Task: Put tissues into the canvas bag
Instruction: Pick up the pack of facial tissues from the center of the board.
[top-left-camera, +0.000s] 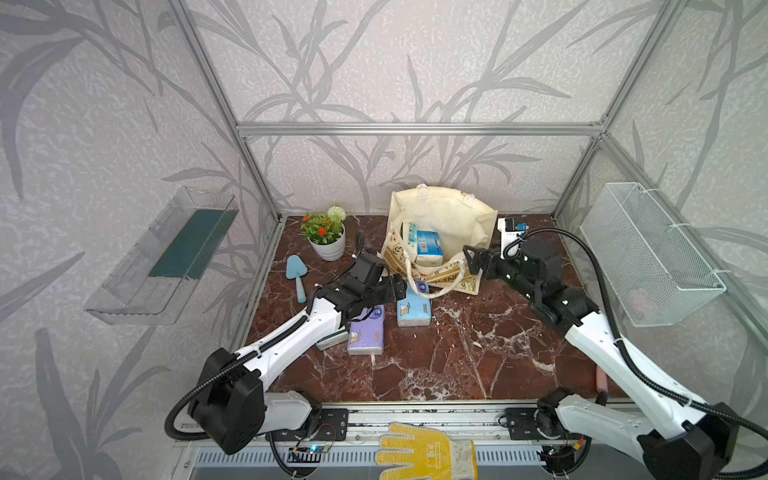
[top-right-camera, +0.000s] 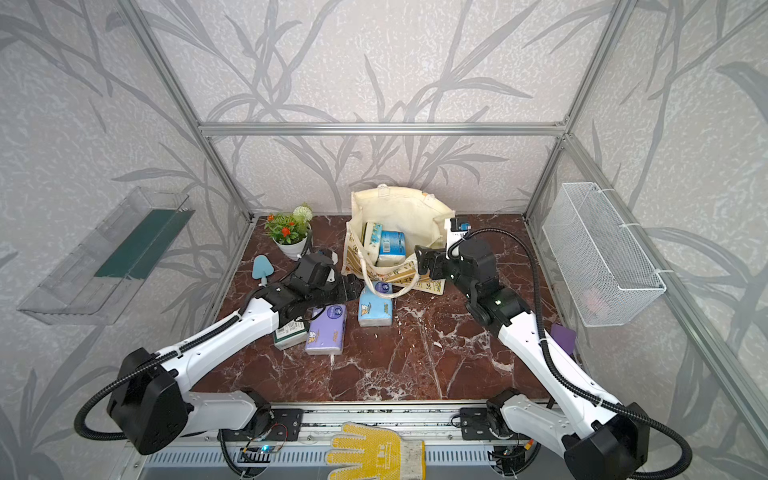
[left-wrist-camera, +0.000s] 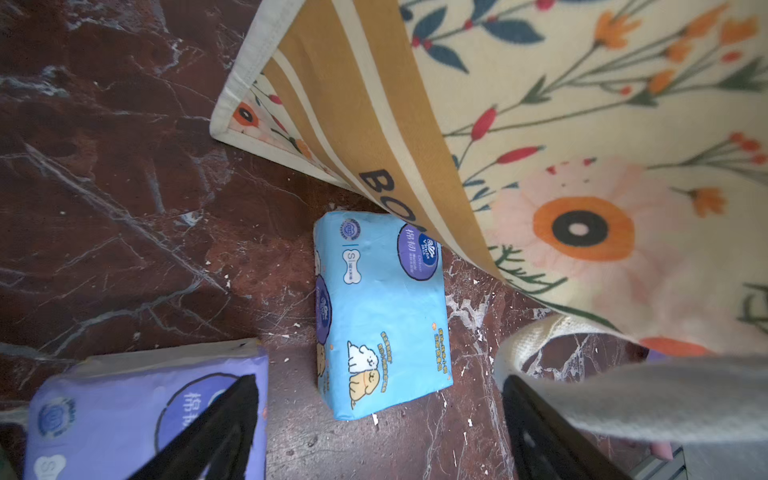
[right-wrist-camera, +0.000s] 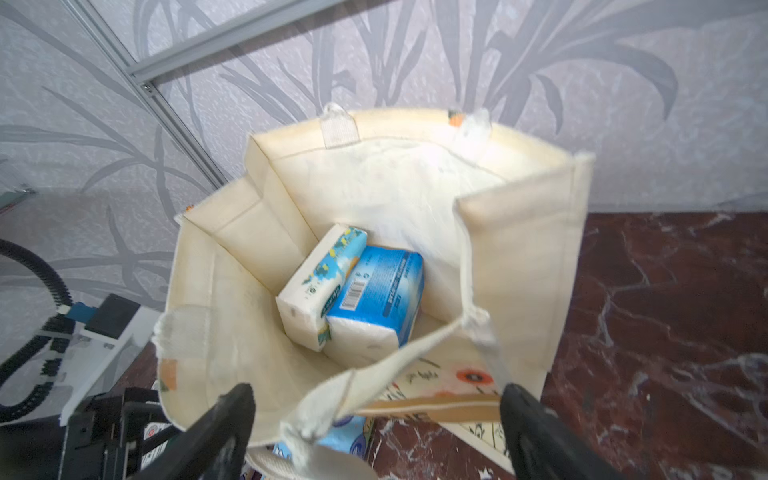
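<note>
The cream canvas bag (top-left-camera: 446, 212) stands open at the back of the table, with two tissues packs inside: a blue one (right-wrist-camera: 378, 299) and a white-and-teal one (right-wrist-camera: 320, 274). On the table in front lie a light blue pack (top-left-camera: 413, 309), a lilac pack (top-left-camera: 365, 332) and a white-and-green pack (top-right-camera: 291, 332) half under my left arm. My left gripper (top-left-camera: 399, 289) hovers open over the light blue pack (left-wrist-camera: 382, 311), a bag handle (left-wrist-camera: 623, 395) hanging beside one finger. My right gripper (top-left-camera: 469, 257) is open at the bag's right front corner, the handle (right-wrist-camera: 374, 374) passing between its fingers.
A potted plant (top-left-camera: 326, 235) and a teal trowel (top-left-camera: 296, 274) sit at the back left. A white wire mesh basket (top-left-camera: 648, 253) hangs on the right wall, a clear shelf (top-left-camera: 166, 257) on the left. A yellow glove (top-left-camera: 424, 453) lies on the front rail.
</note>
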